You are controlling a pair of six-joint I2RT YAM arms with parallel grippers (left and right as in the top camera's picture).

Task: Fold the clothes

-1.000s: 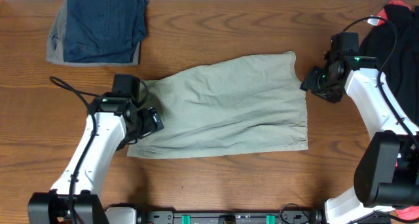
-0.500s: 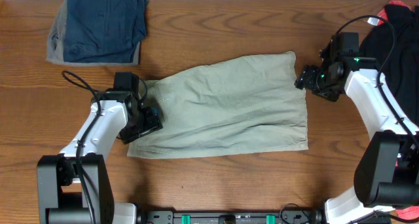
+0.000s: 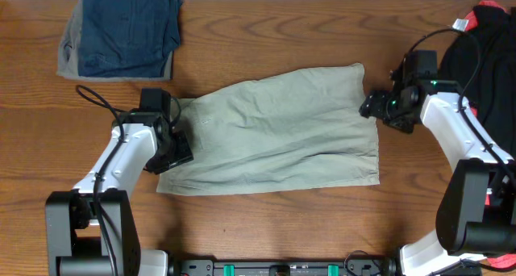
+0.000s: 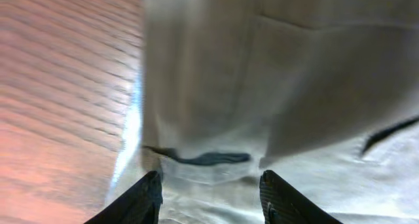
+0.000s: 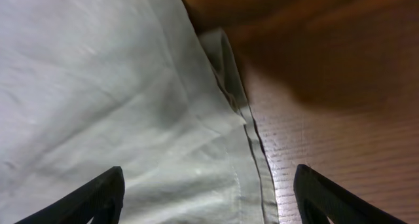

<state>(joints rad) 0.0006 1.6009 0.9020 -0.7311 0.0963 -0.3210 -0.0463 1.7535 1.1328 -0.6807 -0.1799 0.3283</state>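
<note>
**Overhead view.** Shows a wooden table [image 3: 266,227] with the shorts [image 3: 274,135] folded in half near its middle. Long axis left to right, right end tipped a little toward the far edge. Shows also a navy and grey folded stack [image 3: 121,30] at the far left corner and black and red garments [image 3: 484,50] at the far right, both apart from the shorts and no part of the fold.

Places the left gripper [image 3: 179,151] on the left short edge, toward the front corner. Places the right gripper [image 3: 369,106] at the right short edge, toward the far corner (one arm to each end, neither reaching across).

**Left wrist view.** Sets the fingers [image 4: 141,198] apart, astride a hem [image 4: 203,160] with a dark gap beneath it. Merely straddled, not yet pinched.

**Right wrist view.** Sets the fingers [image 5: 98,194] wide and released, holding nothing. Seamed edge [image 5: 252,139] running up between them, bare wood to one side.

**Stage.** Judged as the grasp stage of a later fold, with the shorts already folded in half. Turns on the axis: with each arm equally near its own end, probably calls for carrying one short end along the length onto the other.
</note>
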